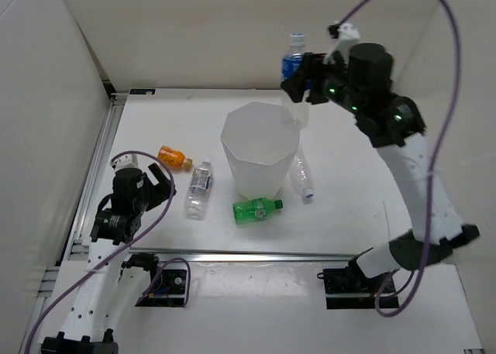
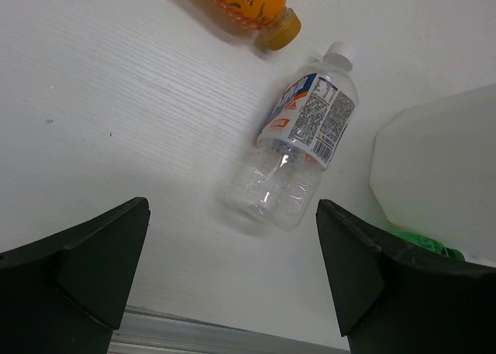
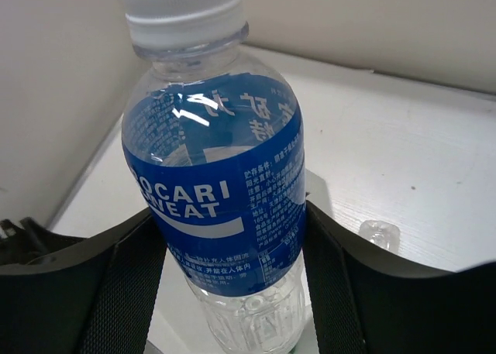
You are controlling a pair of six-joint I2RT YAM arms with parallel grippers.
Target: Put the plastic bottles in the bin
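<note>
My right gripper (image 1: 298,87) is shut on the blue-labelled clear bottle (image 1: 294,67), upright, above the far right rim of the white bin (image 1: 260,172); its fingers clamp the label (image 3: 221,207). On the table lie the orange bottle (image 1: 175,157), the pale-labelled clear bottle (image 1: 199,190), the green bottle (image 1: 256,208) in front of the bin and the plain clear bottle (image 1: 302,177) right of it. My left gripper (image 1: 155,180) is open and empty, left of the pale-labelled bottle (image 2: 298,149); the orange bottle (image 2: 248,1) lies beyond.
White walls close the table at the back and both sides. A metal rail (image 1: 256,255) runs along the near edge. The bin's side (image 2: 434,176) and a bit of green bottle (image 2: 422,242) show at the right of the left wrist view.
</note>
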